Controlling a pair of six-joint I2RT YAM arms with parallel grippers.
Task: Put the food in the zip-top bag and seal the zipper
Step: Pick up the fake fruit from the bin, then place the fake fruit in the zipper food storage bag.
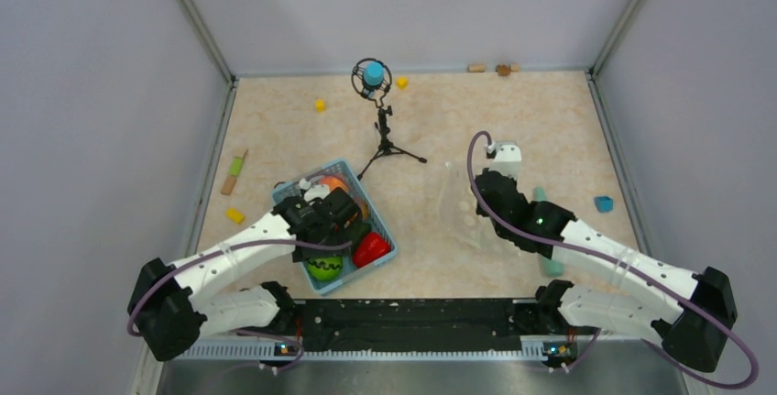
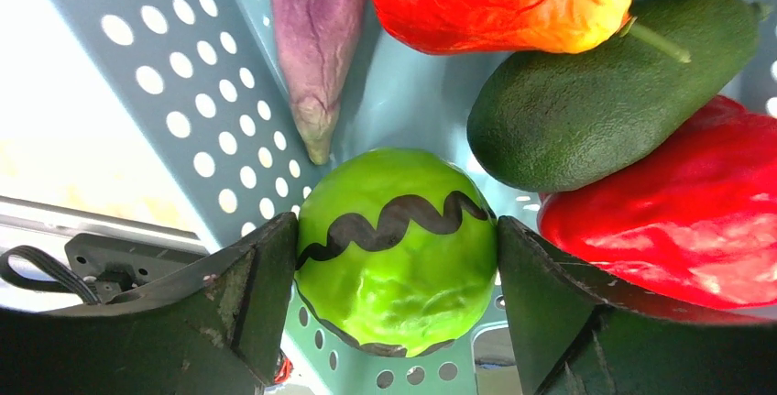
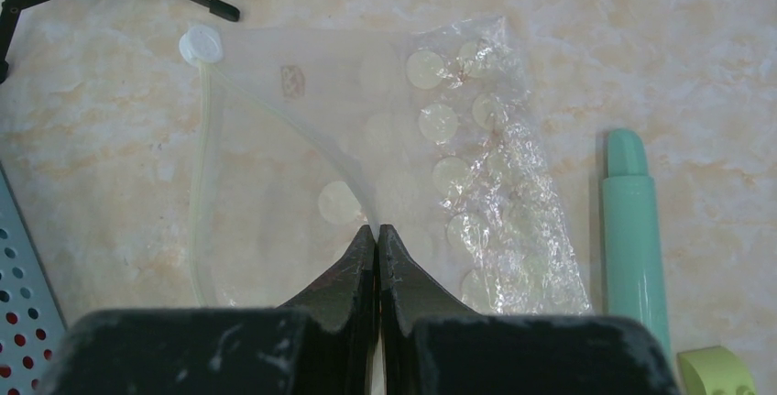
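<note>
The left pincer (image 2: 396, 232) is down in the basket (image 2: 165, 93), jaws spread wide and closed around the green fruit (image 2: 399, 290), one finger touching each flank. The fruit lies in a corner of the basket, just beside a red pepper (image 2: 678, 221) and a dark green piece (image 2: 605, 93). It looks smooth, round and glossy, and is probably a light toy, so it could slip out. A hold across its widest girth, as here, seems safest.

The right pincer (image 3: 377, 235) is fully closed, with a lip of the bag (image 3: 275, 138) nipped between its tips. The bag rests on the tabletop (image 3: 641, 28), well apart from the basket. Its film looks thin, limp and slippery. The stiffer zipper (image 3: 203, 157) edge seems the better place to grip, so the mouth stays open for loading.
</note>
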